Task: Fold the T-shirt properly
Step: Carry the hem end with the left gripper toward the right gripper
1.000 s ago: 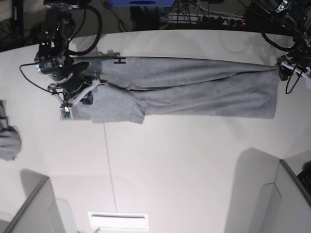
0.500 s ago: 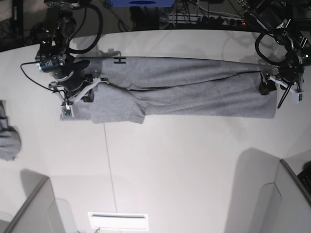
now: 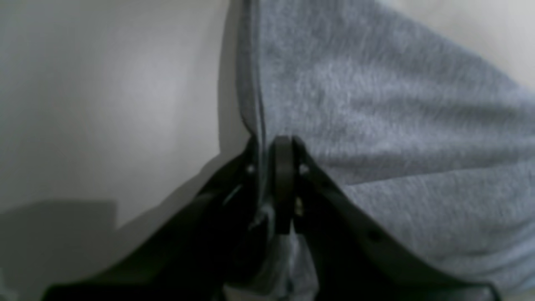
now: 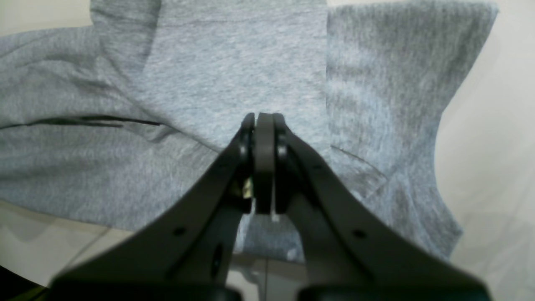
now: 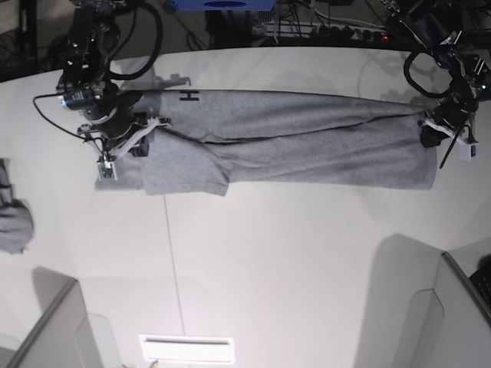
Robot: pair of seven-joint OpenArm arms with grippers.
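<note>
The white table (image 5: 276,261) carries the grey T-shirt (image 5: 307,146), stretched left to right across its far half, and a small grey cloth lump (image 5: 14,222) at the left edge.

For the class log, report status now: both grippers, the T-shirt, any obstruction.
Left gripper shut on T-shirt edge. Right gripper shut, empty above the other end. Shirt stretched in a long band on table. Small grey cloth lump lies apart, no obstruction.

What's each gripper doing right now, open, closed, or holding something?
Left gripper: closed, pinching the hem edge of the grey T-shirt.
Right gripper: jaws closed over the T-shirt; no fabric is pinched.
</note>
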